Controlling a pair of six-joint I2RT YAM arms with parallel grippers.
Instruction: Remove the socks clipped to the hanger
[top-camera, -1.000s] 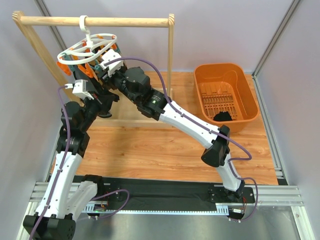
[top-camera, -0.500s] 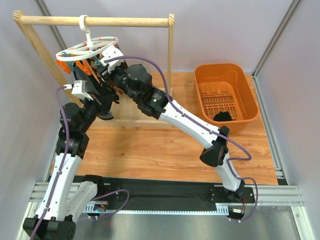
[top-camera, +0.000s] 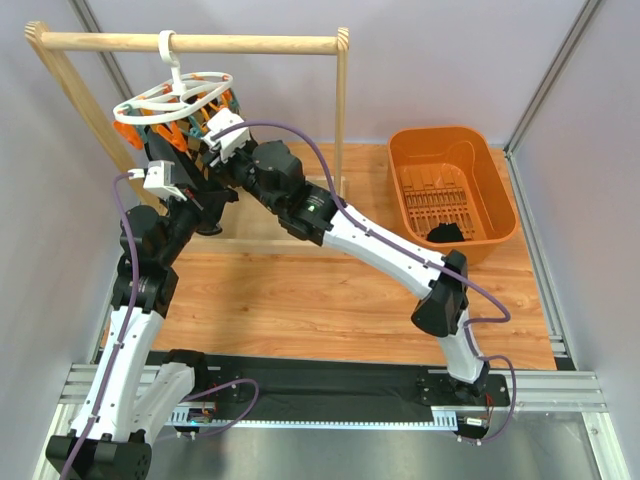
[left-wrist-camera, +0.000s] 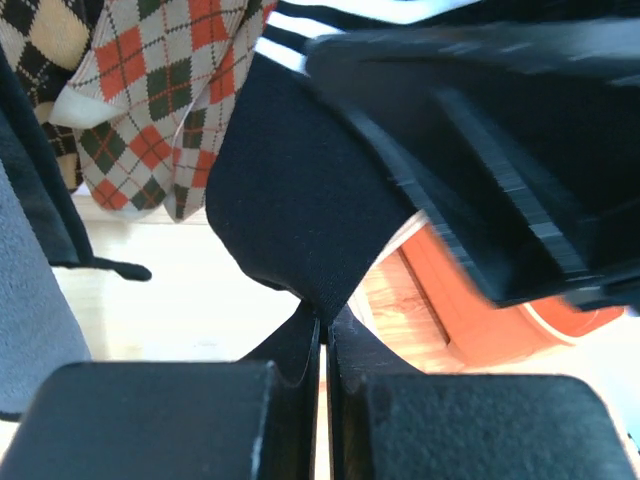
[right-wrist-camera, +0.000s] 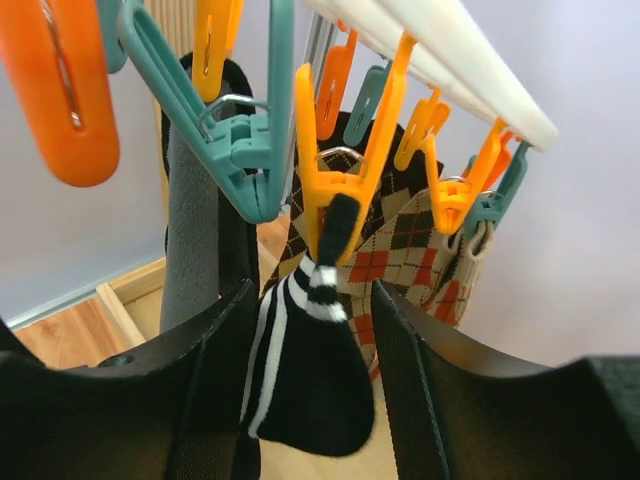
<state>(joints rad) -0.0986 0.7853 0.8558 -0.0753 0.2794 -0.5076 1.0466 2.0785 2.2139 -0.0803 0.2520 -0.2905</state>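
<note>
Hanger (top-camera: 175, 98) hooks over one wooden rail (top-camera: 250, 43). One black striped sock (left-wrist-camera: 300, 190) hangs from one orange clip (right-wrist-camera: 338, 150), with two argyle socks (left-wrist-camera: 150, 100) beside it. Left gripper (left-wrist-camera: 322, 335) pinches its lower end. Right gripper (right-wrist-camera: 312, 300) jaws stand apart around its cuff. One dark sock (top-camera: 445, 233) lies in the basket (top-camera: 500, 180).

We log the white ring hanger (top-camera: 175, 97) hanging by its hook, roughly level. A black sock (right-wrist-camera: 310, 370) with white stripes dangles from a yellow-orange clip (right-wrist-camera: 335, 190); argyle socks (right-wrist-camera: 410, 250) hang clipped just behind it.
</note>
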